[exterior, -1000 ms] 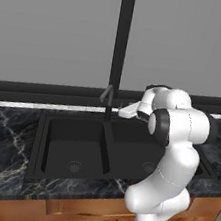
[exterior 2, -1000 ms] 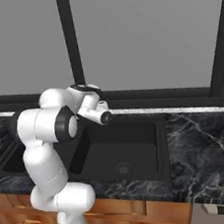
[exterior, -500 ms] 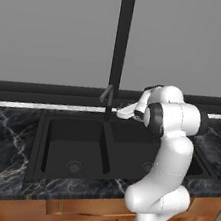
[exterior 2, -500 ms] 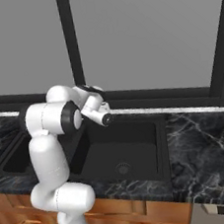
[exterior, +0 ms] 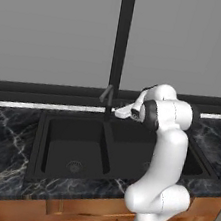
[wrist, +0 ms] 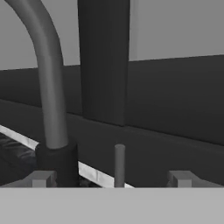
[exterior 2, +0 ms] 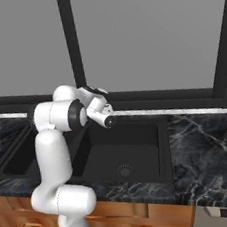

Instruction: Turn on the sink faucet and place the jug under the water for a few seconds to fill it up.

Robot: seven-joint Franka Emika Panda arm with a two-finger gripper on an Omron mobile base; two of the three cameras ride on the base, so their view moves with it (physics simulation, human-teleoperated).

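hidden: my forearm covers much of the right basin of the sink (exterior: 71, 149) in the left base view; my fingertips (wrist: 41, 178) are cut off low in the hand view
faucet: the sink faucet (exterior: 107, 98) stands behind the divider, long axis upright, spout tipped toward 9 o'clock
my gripper (exterior: 116, 112): jaws wide apart, holding nothing, just at 3 o'clock of the post
lever: a thin rod (wrist: 119, 165) stands upright between my fingers

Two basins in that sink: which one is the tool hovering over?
The right basin of the sink; the tool sits just right of the faucet and divider.
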